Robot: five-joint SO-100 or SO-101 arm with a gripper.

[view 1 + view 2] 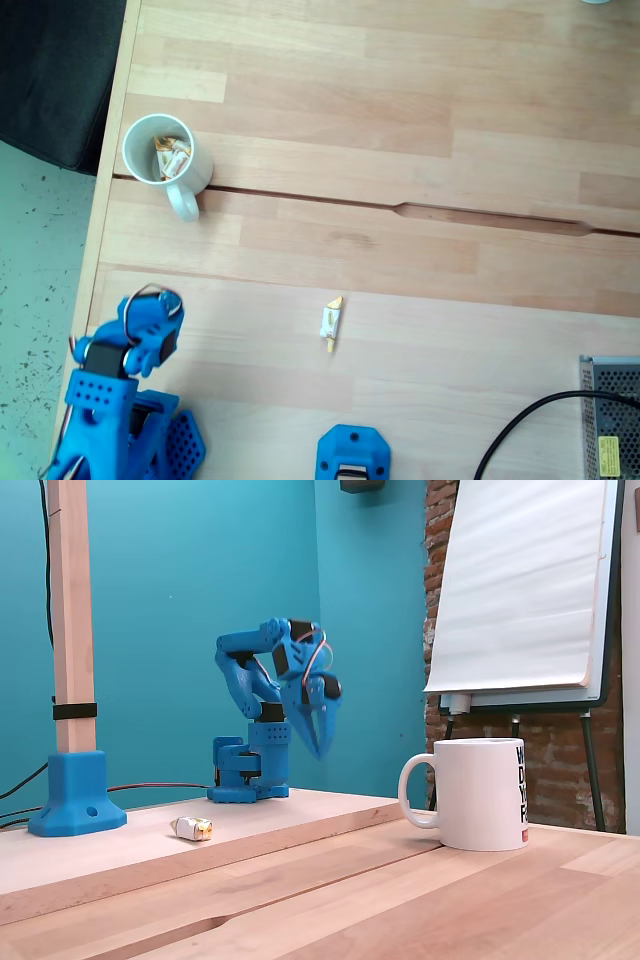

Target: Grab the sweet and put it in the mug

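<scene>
One sweet (332,322) loose on the wooden table (420,120), white-wrapped with orange-gold twisted ends; seen also in the low fixed view (194,828), lying on the raised board near the blue post base (76,792). At least two further wrapped sweets (171,156) inside the single white mug (165,150), exact number not countable. Mug standing upright at upper left in the top-down fixed view, loop handle toward the lower edge; in the low fixed view (478,793) at right foreground, handle to the left.

One blue arm, folded at lower left in the top-down view; gripper (320,742) raised off the table in the low view, pointing downward, fingers drawn close to a point and gripping nothing visible, though whether fully pressed together cannot be told. Loose sweet well apart from the gripper: to its right in the top-down view, below and to its left in the low view, no contact.

Dark vertical lettering on the mug's right side, partly hidden by the curve, unreadable. Yellow label on the metal box (610,415) at lower right, text too small to read.
</scene>
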